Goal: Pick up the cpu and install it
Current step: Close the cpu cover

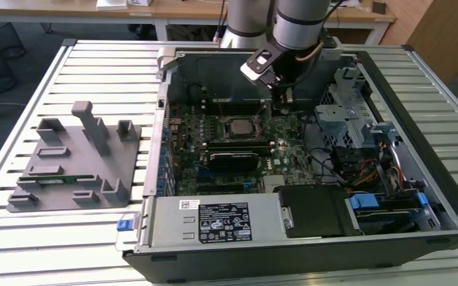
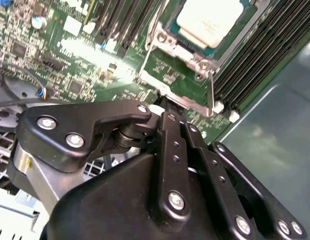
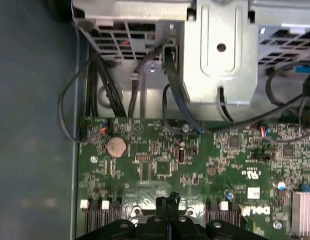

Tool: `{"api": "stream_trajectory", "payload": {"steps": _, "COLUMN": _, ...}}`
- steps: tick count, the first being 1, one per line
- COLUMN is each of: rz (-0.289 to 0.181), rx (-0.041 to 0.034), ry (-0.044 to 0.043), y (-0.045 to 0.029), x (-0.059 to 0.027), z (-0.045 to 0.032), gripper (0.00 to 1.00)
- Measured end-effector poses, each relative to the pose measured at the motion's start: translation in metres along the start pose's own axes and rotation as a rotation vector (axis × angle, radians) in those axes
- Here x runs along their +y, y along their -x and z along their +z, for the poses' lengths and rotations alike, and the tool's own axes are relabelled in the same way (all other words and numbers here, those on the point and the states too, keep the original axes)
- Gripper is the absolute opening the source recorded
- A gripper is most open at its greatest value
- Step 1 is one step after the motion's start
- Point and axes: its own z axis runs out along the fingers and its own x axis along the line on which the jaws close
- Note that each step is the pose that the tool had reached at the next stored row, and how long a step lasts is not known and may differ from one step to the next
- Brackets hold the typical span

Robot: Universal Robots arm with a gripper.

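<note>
The cpu lies flat in its socket in the middle of the motherboard, silver top up. In the second wrist view the cpu sits inside the metal socket frame. My gripper hangs over the board just to the exterior view's right of the socket and a little behind it. Its black fingers are pressed together in both wrist views, with the gripper tip close to a corner of the socket frame. I see nothing held in the gripper.
The open computer case walls in the board. A drive cage and cables stand close on the exterior view's right. The power supply is at the front. A grey fixture holding a green memory stick sits left.
</note>
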Motion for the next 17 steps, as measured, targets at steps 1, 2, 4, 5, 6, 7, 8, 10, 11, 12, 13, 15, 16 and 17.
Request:
{"api": "stream_trajectory", "payload": {"steps": 1, "rz": 0.000, "rx": 0.0001, "ry": 0.0000, "y": 0.0000, "x": -0.0019, "z": 0.0004, "gripper": 0.11}}
{"api": "stream_trajectory", "payload": {"steps": 2, "rz": 0.000, "rx": 0.0001, "ry": 0.0000, "y": -0.0001, "x": -0.0037, "z": 0.0007, "gripper": 0.11}}
{"api": "stream_trajectory", "payload": {"steps": 4, "rz": 0.000, "rx": 0.0002, "ry": 0.0001, "y": -0.0001, "x": -0.0074, "z": 0.0016, "gripper": 0.11}}
{"api": "stream_trajectory", "payload": {"steps": 5, "rz": 0.000, "rx": 0.0002, "ry": 0.0001, "y": -0.0001, "x": -0.0092, "z": 0.0020, "gripper": 0.11}}
{"api": "stream_trajectory", "payload": {"steps": 6, "rz": 0.000, "rx": 0.0001, "ry": 0.0000, "y": -0.0001, "x": -0.0108, "z": 0.0024, "gripper": 0.11}}
{"api": "stream_trajectory", "payload": {"steps": 7, "rz": 0.000, "rx": 0.0001, "ry": 0.0000, "y": -0.0002, "x": -0.0123, "z": 0.0028, "gripper": 0.11}}
{"api": "stream_trajectory", "payload": {"steps": 8, "rz": 0.000, "rx": 0.0001, "ry": 0.0000, "y": -0.0002, "x": -0.0137, "z": 0.0033, "gripper": 0.11}}
{"api": "stream_trajectory", "payload": {"steps": 10, "rz": 0.000, "rx": 0.0001, "ry": 0.0000, "y": -0.0002, "x": -0.0161, "z": 0.0042, "gripper": 0.11}}
{"api": "stream_trajectory", "payload": {"steps": 11, "rz": 0.000, "rx": 0.0000, "ry": 0.0000, "y": -0.0002, "x": -0.0174, "z": 0.0046, "gripper": 0.11}}
{"api": "stream_trajectory", "payload": {"steps": 12, "rz": 0.000, "rx": 0.0001, "ry": 0.0000, "y": -0.0002, "x": -0.0184, "z": 0.0051, "gripper": 0.11}}
{"api": "stream_trajectory", "payload": {"steps": 13, "rz": 0.000, "rx": 0.0001, "ry": 0.0000, "y": -0.0003, "x": -0.0191, "z": 0.0056, "gripper": 0.11}}
{"api": "stream_trajectory", "payload": {"steps": 15, "rz": 0.000, "rx": 0.0000, "ry": 0.0000, "y": -0.0003, "x": -0.0205, "z": 0.0067, "gripper": 0.11}}
{"api": "stream_trajectory", "payload": {"steps": 16, "rz": 0.000, "rx": 0.0000, "ry": 0.0000, "y": -0.0003, "x": -0.0211, "z": 0.0073, "gripper": 0.11}}
{"api": "stream_trajectory", "payload": {"steps": 17, "rz": 0.000, "rx": 0.0001, "ry": 0.0000, "y": -0.0003, "x": -0.0218, "z": 0.0080, "gripper": 0.11}}
